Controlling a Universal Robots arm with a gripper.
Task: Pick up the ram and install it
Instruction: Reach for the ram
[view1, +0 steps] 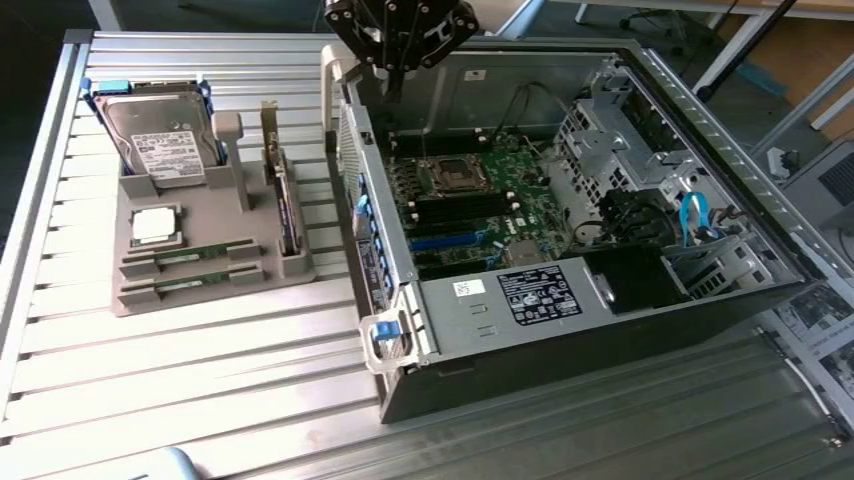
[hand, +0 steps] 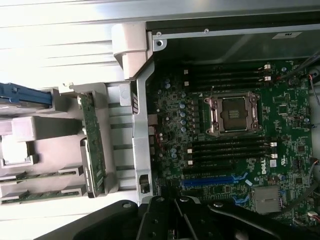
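Two ram sticks (view1: 187, 256), long, thin and green, stand on edge in slots at the front of a grey parts holder (view1: 200, 300) on the exterior view's left. They appear again in the wrist view (hand: 31, 176). My gripper (view1: 395, 88) hangs above the far rim of the open computer case (view1: 561, 330), well away from the holder. Its fingers are shut and hold nothing. Its black body (hand: 190, 220) shows in the wrist view over the motherboard (hand: 280, 130), whose black memory slots (hand: 227, 150) flank the bare CPU socket (hand: 232, 114).
The holder also carries a silver hard drive (view1: 158, 140), a square CPU chip (view1: 155, 225) and green boards standing on edge (view1: 282, 195). Drive cages and cables (view1: 694, 215) crowd the case's right side. A ribbed metal table (view1: 200, 400) lies beneath everything.
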